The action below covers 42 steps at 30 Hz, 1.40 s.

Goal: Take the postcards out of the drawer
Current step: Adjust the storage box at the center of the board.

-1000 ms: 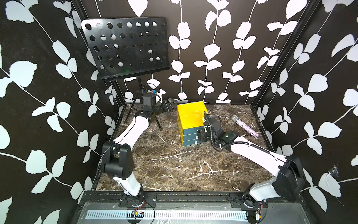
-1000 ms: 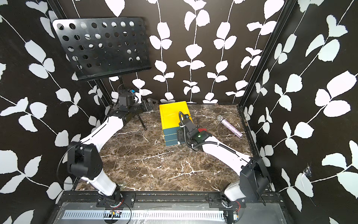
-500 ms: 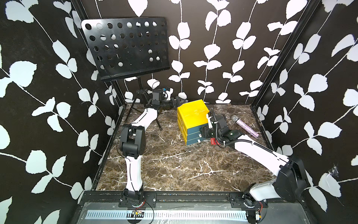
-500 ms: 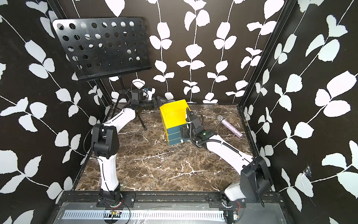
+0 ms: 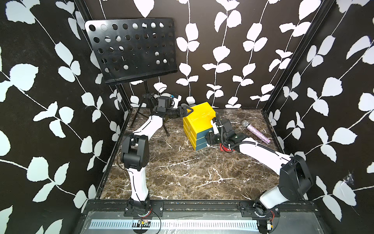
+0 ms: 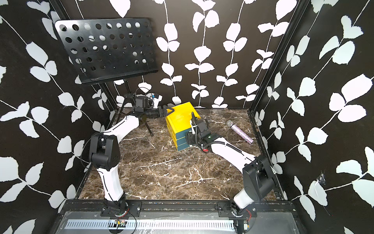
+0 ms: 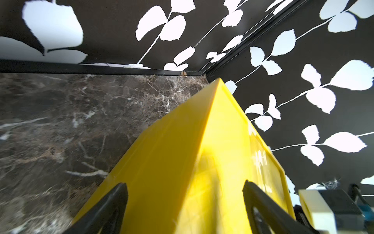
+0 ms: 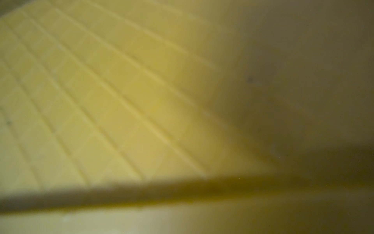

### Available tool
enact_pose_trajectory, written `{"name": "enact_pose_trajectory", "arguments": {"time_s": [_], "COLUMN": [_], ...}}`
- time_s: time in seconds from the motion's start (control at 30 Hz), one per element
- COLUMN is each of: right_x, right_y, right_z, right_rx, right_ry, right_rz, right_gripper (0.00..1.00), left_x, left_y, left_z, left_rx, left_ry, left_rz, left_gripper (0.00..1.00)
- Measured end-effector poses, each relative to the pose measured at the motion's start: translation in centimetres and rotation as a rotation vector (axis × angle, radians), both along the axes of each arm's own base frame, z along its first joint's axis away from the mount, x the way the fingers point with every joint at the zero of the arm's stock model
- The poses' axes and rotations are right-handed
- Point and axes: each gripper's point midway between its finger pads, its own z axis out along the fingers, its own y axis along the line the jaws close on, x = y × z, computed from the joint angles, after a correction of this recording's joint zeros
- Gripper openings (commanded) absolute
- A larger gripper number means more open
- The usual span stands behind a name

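The left end effector (image 5: 187,111) is reaching in from the left with its fingers (image 7: 113,202) spread wide, straddling the top rear corner of the yellow drawer unit (image 5: 200,117), which is sitting on the marble table (image 5: 182,172); whether they are touching it I cannot tell. The right end effector (image 5: 209,139) is sitting right at the teal drawer fronts (image 5: 199,141), its wrist hiding the tips, so I cannot tell how it is set. The postcards are hidden from me. A red scrap (image 5: 225,149) with pale print is peeking from under the right arm, and I cannot say whether it is one of them. A glittery microphone (image 5: 256,131) is lying nearby.
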Motion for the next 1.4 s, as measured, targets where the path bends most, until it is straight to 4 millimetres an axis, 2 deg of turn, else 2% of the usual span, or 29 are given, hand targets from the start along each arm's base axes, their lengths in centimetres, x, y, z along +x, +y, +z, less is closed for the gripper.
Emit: {"name": "enact_pose_trajectory", "arguments": {"time_s": [0.17, 0.4, 0.57, 0.73, 0.83, 0.97, 1.07, 1.13, 1.23, 1.4], "right_x": [-0.2, 0.0, -0.2, -1.1, -1.4, -1.2, -1.0, -0.6, 0.0, 1.1], "right_y": [1.3, 2.9, 4.9, 6.7, 7.5, 7.4, 6.4, 5.7, 4.9, 3.3], "right_z": [-0.3, -0.4, -0.3, 0.1, 0.8, 1.4, 2.1, 2.5, 2.7, 2.6], "right_rx": [0.041, 0.070, 0.080, 0.095, 0.110, 0.134, 0.138, 0.133, 0.126, 0.115], "right_ry": [0.041, 0.060, 0.064, 0.060, 0.053, 0.037, 0.018, 0.003, -0.013, -0.022], "right_rz": [0.039, 0.072, 0.112, 0.158, 0.180, 0.184, 0.184, 0.188, 0.193, 0.201], "right_gripper": [0.66, 0.66, 0.66, 0.66, 0.66, 0.66, 0.66, 0.65, 0.65, 0.63], "left_x": [-1.2, -3.0, -3.3, -3.6, -3.5, -3.0, -2.1, -1.6, -0.9, -0.1], "left_y": [1.8, 4.8, 6.7, 7.8, 8.4, 8.4, 7.7, 7.2, 6.5, 5.3], "left_z": [1.1, 1.2, 1.2, 1.1, 1.4, 3.6, 6.2, 6.8, 5.8, 2.0], "left_rx": [0.025, 0.064, 0.102, 0.130, 0.154, 0.175, 0.157, 0.145, 0.144, 0.182], "left_ry": [-0.032, -0.033, -0.032, -0.031, -0.031, -0.056, -0.108, -0.121, -0.094, -0.018], "left_rz": [0.045, 0.112, 0.154, 0.167, 0.177, 0.174, 0.157, 0.142, 0.119, 0.089], "left_gripper": [0.90, 0.91, 0.93, 0.99, 0.99, 0.99, 0.99, 0.99, 0.99, 0.98]}}
